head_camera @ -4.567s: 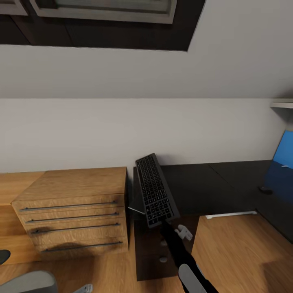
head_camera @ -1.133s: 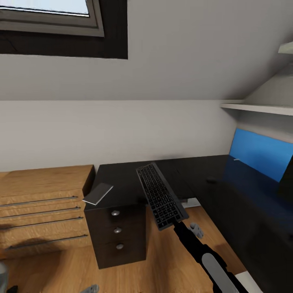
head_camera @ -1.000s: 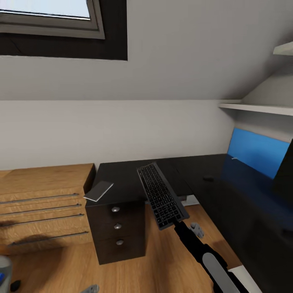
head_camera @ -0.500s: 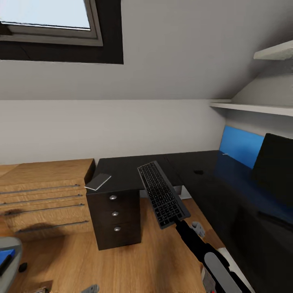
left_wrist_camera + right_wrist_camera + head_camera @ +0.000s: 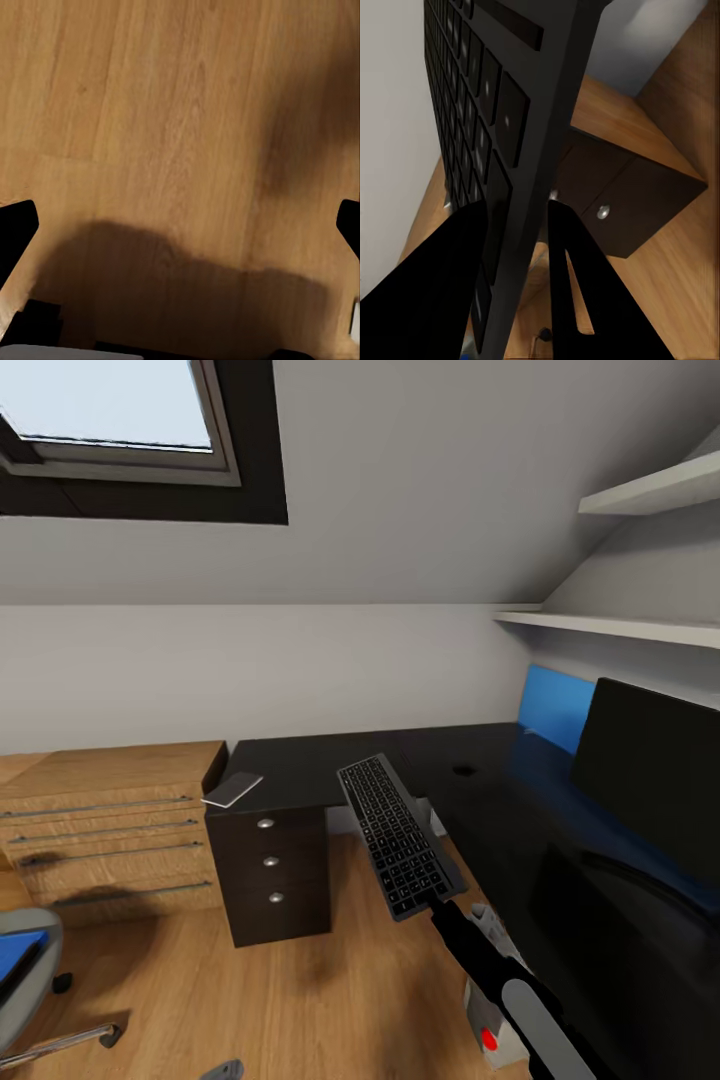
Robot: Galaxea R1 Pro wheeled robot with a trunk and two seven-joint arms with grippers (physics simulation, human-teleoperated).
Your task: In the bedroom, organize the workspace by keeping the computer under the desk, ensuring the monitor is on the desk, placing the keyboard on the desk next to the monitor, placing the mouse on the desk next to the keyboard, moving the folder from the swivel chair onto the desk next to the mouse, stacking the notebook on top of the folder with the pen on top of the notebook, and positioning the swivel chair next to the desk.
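My right gripper (image 5: 432,905) is shut on the near end of the black keyboard (image 5: 398,834), holding it tilted in the air off the desk's (image 5: 330,760) front edge. In the right wrist view the keyboard (image 5: 487,135) sits edge-on between the dark fingers (image 5: 577,300). The monitor (image 5: 650,780) stands on the desk's right wing before the blue panel. A small dark mouse (image 5: 462,769) and a grey notebook (image 5: 232,790) lie on the desk. The swivel chair (image 5: 25,1000) carries the blue folder (image 5: 14,954). My left gripper (image 5: 184,225) hangs open over the floor. The pen is too small to make out.
A light wooden drawer cabinet (image 5: 100,820) stands left of the black three-drawer pedestal (image 5: 268,870). A white box with a red spot (image 5: 488,1032) sits on the floor by the desk. White shelves (image 5: 620,625) hang above. Open wooden floor lies between chair and desk.
The view has swung right and drawn back: the monitor and the chair with the folder have come into sight. The keyboard stays in my right gripper at the same tilt.
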